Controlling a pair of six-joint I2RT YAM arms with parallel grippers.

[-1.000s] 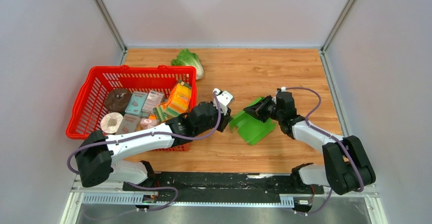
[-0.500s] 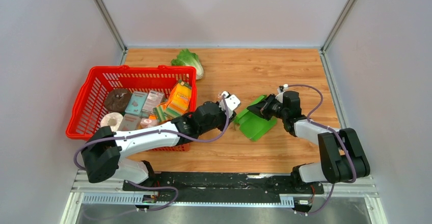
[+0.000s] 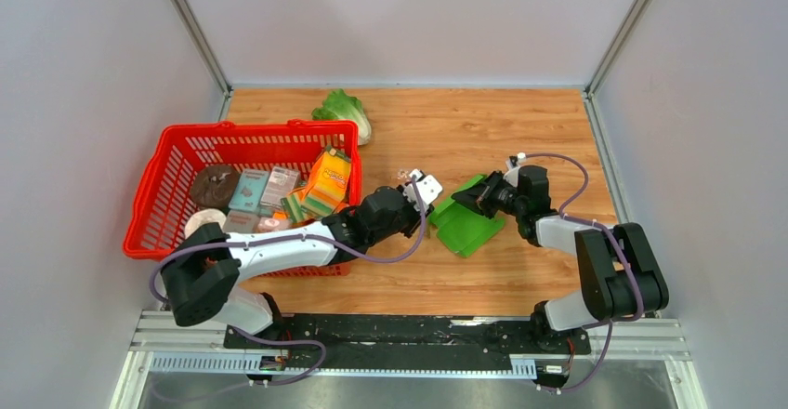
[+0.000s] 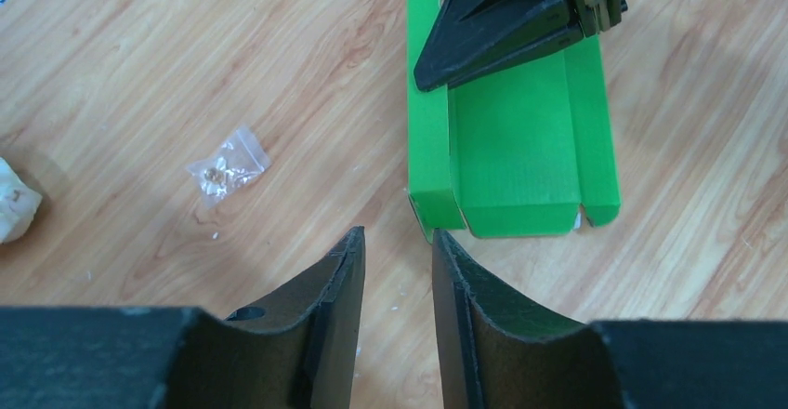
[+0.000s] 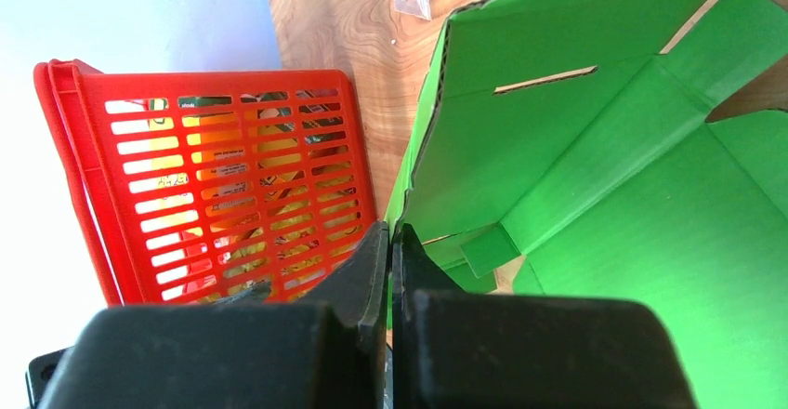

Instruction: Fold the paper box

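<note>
Wooden desk (image 3: 520, 130) between grey walls, and all the action is at its middle. The right gripper (image 5: 390, 242) is pinched tight on a raised flap of the green paper box (image 3: 465, 230), fingers together on the card edge. The left gripper (image 4: 398, 270) hangs just short of the box's near corner, fingers apart with nothing between them. The box lies at its 1 o'clock, partly folded, one side standing up. A small clear bag (image 4: 228, 165) sits on the wood at that gripper's 10 o'clock. Out at the desk's 9 o'clock there's a red basket (image 3: 153, 181) full of groceries, and lettuce (image 3: 342, 110) at 11 o'clock by the far edge.
</note>
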